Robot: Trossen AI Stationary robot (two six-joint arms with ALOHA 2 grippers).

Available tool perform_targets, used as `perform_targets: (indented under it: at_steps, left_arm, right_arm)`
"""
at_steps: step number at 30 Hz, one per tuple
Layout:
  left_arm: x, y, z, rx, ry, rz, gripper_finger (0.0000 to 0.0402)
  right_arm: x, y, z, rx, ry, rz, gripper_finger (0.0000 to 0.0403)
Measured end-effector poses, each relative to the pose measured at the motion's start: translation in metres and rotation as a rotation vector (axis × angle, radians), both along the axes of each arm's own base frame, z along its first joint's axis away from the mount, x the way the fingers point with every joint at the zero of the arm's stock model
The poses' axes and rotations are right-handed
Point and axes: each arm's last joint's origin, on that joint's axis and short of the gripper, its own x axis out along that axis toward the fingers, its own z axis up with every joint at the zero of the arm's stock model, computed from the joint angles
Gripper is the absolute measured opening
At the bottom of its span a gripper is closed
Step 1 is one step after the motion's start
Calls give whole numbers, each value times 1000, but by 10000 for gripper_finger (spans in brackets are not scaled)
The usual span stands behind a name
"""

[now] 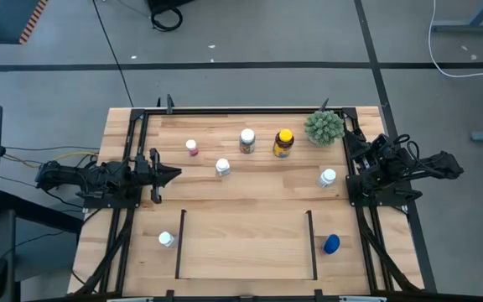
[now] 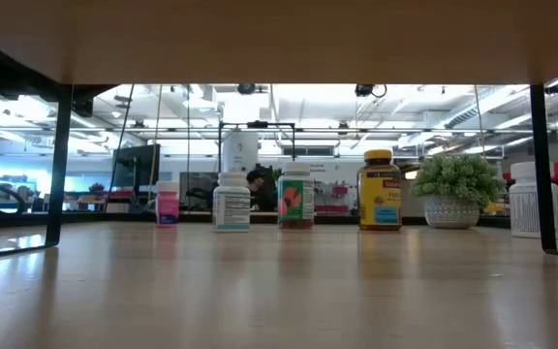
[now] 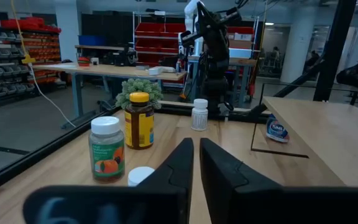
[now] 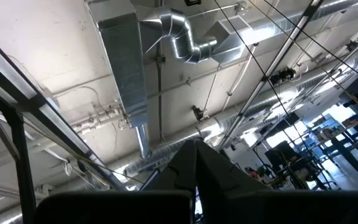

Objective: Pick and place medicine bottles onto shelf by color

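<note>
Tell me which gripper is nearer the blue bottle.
Right. The right gripper sits at the table's right edge, above the blue bottle in the high view; the left gripper is across the table.

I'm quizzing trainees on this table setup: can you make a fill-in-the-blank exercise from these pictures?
1. The amber bottle has a ____ cap.
2. The blue bottle lies outside the shelf, on the ____ arm's side.
3. The plant stands closest to the ____ bottle.
4. The left gripper has its fingers ____.

Missing words: yellow; right; amber; shut
</note>
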Motion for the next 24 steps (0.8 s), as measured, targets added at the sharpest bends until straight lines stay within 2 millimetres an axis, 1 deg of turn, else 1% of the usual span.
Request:
perform_targets:
  at_steps: [5,6,10,15,18,20,23,24]
  left_arm:
    - [0,0,0,3,1,0,29]
    - [0,0,0,30,6,3,30]
    - [0,0,0,242,48,21,36]
    - [0,1,0,335,72,69,38]
    - [0,2,1,333,73,93,33]
    - [-1,2,4,310,33,103,30]
    - [-4,3,20,93,-176,95,28]
    - [-6,3,24,50,-225,112,28]
  right_arm:
    - [0,0,0,0,0,0,9]
    - [0,0,0,0,0,0,9]
    - [0,0,0,0,0,0,9]
    - [0,0,0,0,0,0,9]
    - [0,0,0,0,0,0,9]
    - [0,0,0,0,-2,-1,9]
    - [-3,-1,5,17,-34,-14,9]
    - [-4,-1,8,19,-45,-14,9]
